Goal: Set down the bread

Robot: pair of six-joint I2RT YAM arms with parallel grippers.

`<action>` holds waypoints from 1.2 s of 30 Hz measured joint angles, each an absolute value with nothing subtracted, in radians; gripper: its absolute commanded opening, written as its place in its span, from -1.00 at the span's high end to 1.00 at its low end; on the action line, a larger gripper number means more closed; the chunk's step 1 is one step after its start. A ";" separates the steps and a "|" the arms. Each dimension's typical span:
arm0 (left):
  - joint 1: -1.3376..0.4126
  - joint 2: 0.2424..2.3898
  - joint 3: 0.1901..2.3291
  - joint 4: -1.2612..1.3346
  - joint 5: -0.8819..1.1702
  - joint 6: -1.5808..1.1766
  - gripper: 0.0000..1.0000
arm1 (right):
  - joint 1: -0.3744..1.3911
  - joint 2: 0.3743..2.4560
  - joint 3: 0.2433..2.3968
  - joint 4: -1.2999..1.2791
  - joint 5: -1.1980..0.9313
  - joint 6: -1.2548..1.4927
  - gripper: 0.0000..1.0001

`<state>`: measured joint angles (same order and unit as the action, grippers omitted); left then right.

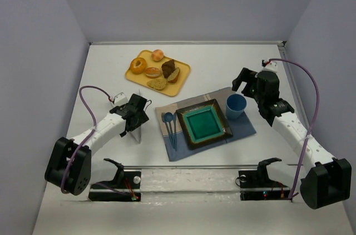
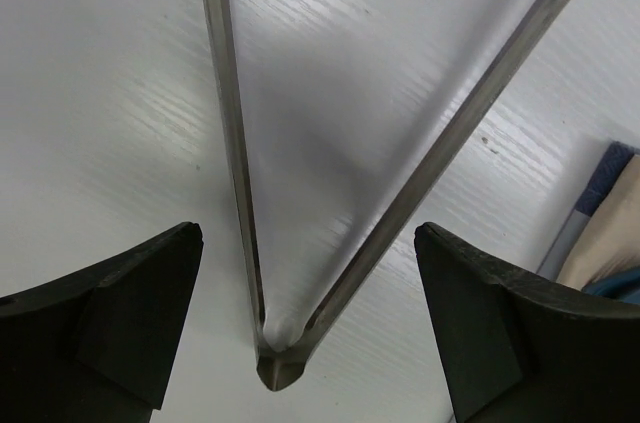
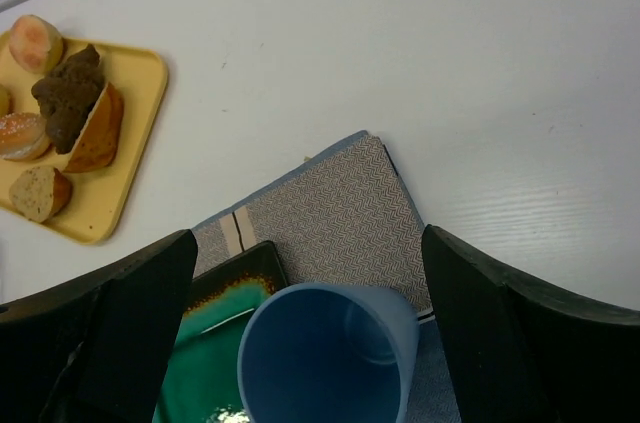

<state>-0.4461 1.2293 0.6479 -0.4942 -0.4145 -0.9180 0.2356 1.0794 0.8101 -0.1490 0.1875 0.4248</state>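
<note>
A white table carries two robot arms fixed at its near edge. A grey woven placemat lies at the middle, toward the near edge. A yellow tray of baked goods sits by the far edge, left of centre. A square green plate rests on the placemat, with a blue cup at the plate's far right corner. The bread, a golden-tan slice, lies on the tray's right end, leaning on a dark brown wedge. The left gripper, toward the left edge, is spread wide, with metal tongs between its fingers. The right gripper, spread wide and holding nothing, hangs above the cup.
</note>
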 measured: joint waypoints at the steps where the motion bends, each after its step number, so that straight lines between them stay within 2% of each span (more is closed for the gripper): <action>1: -0.442 1.236 0.648 -0.490 -0.417 -0.915 -0.98 | 0.236 1.079 0.810 -0.149 0.187 0.424 -0.99; 8: -0.430 1.341 0.648 -0.422 -0.435 -0.860 -0.98 | 0.236 1.079 0.810 -0.149 0.192 0.423 -0.99; 26: -0.356 1.425 0.657 -0.241 -0.455 -0.746 -0.98 | 0.236 1.074 0.810 -0.150 0.237 0.422 -0.99; 29: -0.346 1.442 0.669 -0.230 -0.456 -0.738 -0.74 | 0.236 1.056 0.810 -0.150 0.247 0.422 -0.99; 30: -0.345 1.446 0.672 -0.226 -0.456 -0.735 -0.52 | 0.236 1.047 0.810 -0.150 0.251 0.422 -0.99; 35: -0.345 1.449 0.674 -0.221 -0.458 -0.723 -0.05 | 0.236 1.024 0.810 -0.149 0.256 0.422 -0.99; 36: -0.345 1.449 0.674 -0.220 -0.458 -0.722 0.18 | 0.236 1.020 0.810 -0.150 0.257 0.422 -0.99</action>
<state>-0.3447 1.4494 0.6739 -0.2199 -0.4576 -0.7223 0.2356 1.0203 0.8104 -0.1497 0.2565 0.4217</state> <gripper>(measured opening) 0.615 0.995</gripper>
